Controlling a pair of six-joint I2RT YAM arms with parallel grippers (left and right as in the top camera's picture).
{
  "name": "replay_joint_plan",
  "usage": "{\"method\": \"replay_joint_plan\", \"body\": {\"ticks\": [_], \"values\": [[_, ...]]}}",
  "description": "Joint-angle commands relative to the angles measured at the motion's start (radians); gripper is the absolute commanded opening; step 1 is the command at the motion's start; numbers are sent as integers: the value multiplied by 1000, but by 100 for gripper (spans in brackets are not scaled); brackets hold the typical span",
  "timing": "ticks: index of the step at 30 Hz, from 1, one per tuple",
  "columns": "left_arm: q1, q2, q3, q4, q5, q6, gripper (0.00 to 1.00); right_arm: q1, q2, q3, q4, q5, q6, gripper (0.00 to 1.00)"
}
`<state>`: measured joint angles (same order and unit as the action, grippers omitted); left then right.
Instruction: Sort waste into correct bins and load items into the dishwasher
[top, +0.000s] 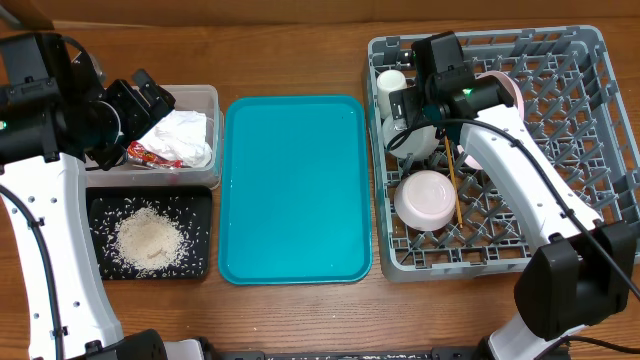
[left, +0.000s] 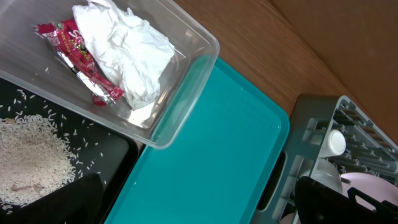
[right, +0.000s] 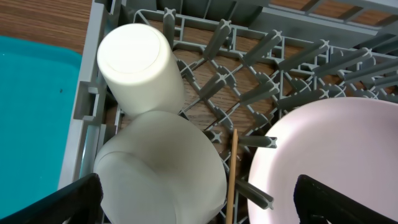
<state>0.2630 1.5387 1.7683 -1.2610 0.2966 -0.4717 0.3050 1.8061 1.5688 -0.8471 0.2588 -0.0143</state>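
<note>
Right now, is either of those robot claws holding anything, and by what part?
Neither holds anything. The left gripper is open above the clear tub; the right gripper is open over a bowl and the pink plate in the rack.

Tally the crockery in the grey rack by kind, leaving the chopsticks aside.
Cup: 1
Bowls: 2
Plate: 1
Total: 4
</note>
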Motion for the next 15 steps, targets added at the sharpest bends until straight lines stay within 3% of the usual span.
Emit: {"method": "replay_joint_plan", "body": {"ticks": [1, 6, 15], "values": [[-2, -16, 21, 2, 7, 0, 100, -11, -32, 1, 4, 1, 7, 100], [-2, -16, 21, 2, 7, 0, 100, -4, -183, 1, -28, 13, 6, 100], [-2, -16, 21, 2, 7, 0, 100, -4, -662, 0, 91, -37, 12, 100]]}}
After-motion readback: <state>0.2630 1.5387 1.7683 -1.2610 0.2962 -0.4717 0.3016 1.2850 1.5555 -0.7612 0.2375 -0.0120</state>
